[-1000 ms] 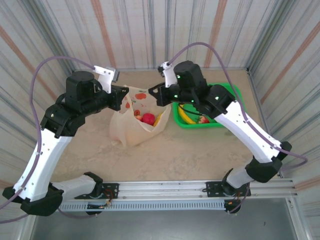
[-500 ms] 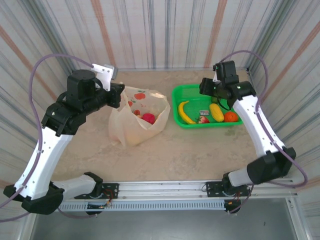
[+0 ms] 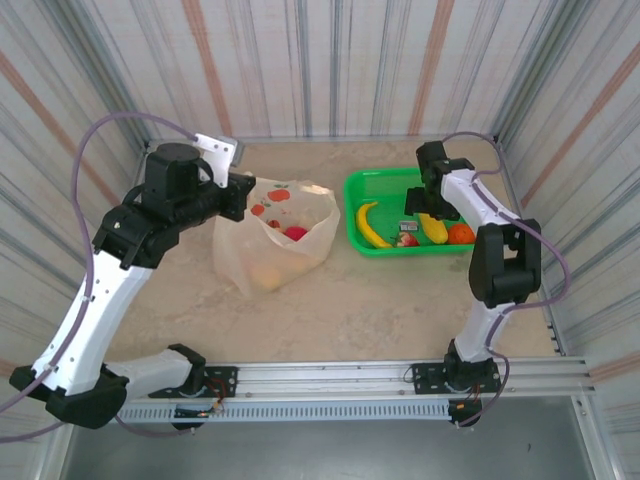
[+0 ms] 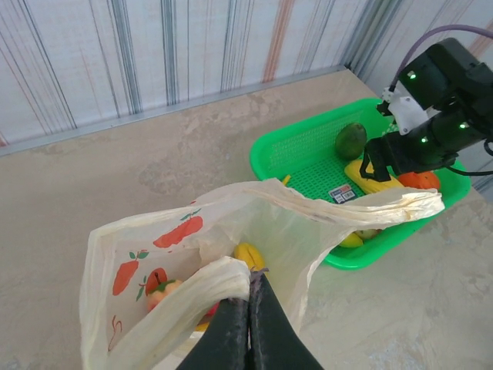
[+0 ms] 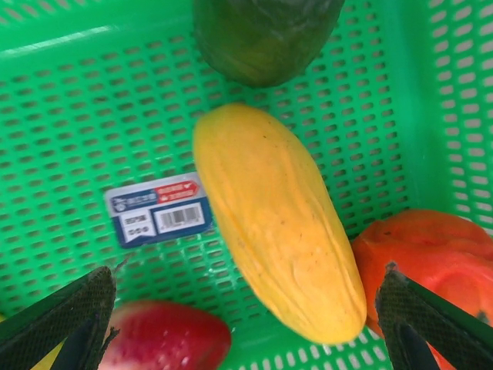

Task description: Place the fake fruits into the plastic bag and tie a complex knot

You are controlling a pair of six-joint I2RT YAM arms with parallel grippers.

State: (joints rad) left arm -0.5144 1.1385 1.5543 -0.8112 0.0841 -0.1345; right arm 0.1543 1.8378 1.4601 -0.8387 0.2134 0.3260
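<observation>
The pale plastic bag [image 3: 262, 262] stands open at centre left, with a red fruit [image 3: 296, 234] and a yellow one [image 4: 248, 254] inside. My left gripper [image 4: 250, 279] is shut on the bag's near handle and holds the mouth up. The far handle [image 4: 385, 206] hangs loose, and no knot is in view. My right gripper [image 5: 246, 285] is open, low over the green basket [image 3: 378, 184]. It straddles a yellow mango [image 5: 277, 231]. An avocado [image 5: 262, 35], an orange [image 5: 431, 262] and a strawberry [image 5: 166, 335] lie around the mango. A banana [image 3: 370, 225] lies at the basket's left.
Striped walls close in the table at the back and on both sides. The basket sits close to the right wall. A barcode label [image 5: 158, 210] lies on the basket floor. Bare table [image 3: 380, 310] stretches in front of the bag and basket.
My right gripper swung from the bag's mouth to the right, down over the basket, and opened. My left gripper kept its hold on the bag handle.
</observation>
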